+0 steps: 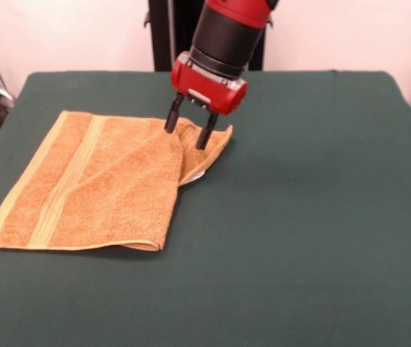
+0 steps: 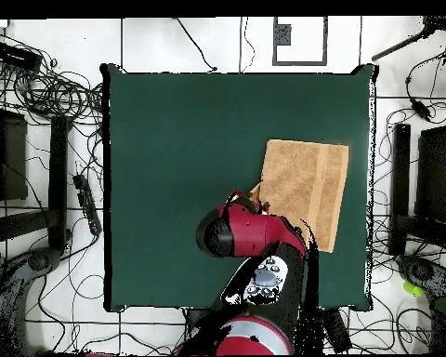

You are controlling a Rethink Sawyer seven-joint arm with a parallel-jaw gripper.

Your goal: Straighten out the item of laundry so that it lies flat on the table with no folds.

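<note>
The golden-orange towel lies on the left half of the dark green table, folded over on itself, with one woven band showing along its left side. Its far right corner is lifted and curled, and a bit of white tag peeks out beneath it. My gripper stands at that corner. It is open, with one black finger on the towel's far edge and the other down by the curled corner. In the overhead view the towel lies right of centre and the arm covers its near left corner.
The table's right half in the front view is bare green cloth. Cables and stands lie on the floor round the table in the overhead view. The towel's near left corner sits close to the table's left edge in the front view.
</note>
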